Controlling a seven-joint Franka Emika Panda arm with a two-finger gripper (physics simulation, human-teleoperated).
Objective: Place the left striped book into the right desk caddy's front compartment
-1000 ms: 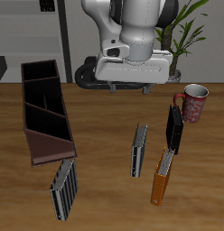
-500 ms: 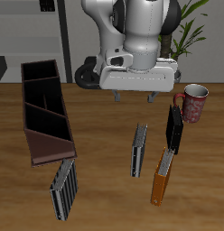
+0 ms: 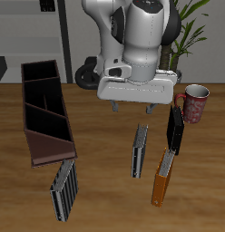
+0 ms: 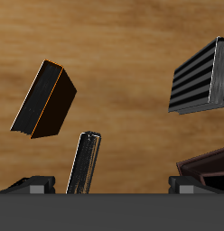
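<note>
Tool [image 3: 133,109] hung above the desk [image 3: 105,127] with its two fingers [image 3: 116,108] spread apart and nothing between them; we found it empty and clear of every object. Directly below it, and slightly nearer the desk's front edge, stood the left striped book [image 3: 139,149], the slim grey one, upright on the wood and untouched. In the wrist view we saw that same book [image 4: 82,162] standing between the two finger pads [image 4: 31,185], but below them, with no contact.

Beside the slim book, on the side away from the caddy, we noted the orange book [image 3: 163,177], nearer the front edge than the tool, and a black book [image 3: 176,129] just behind the orange one. A red mug [image 3: 193,102] stood beyond the black book, level with the tool. The wider striped book [image 3: 64,188] lay well apart from the tool, close to the front edge, just before the caddy's sloped end.

We recorded the right desk caddy [image 3: 46,113] well to one side of the tool, lying lengthwise, its reddish-brown sloped panel [image 3: 51,147] toward the front edge. The front compartment [image 3: 40,72] sat at the opposite, farther end and held nothing.
</note>
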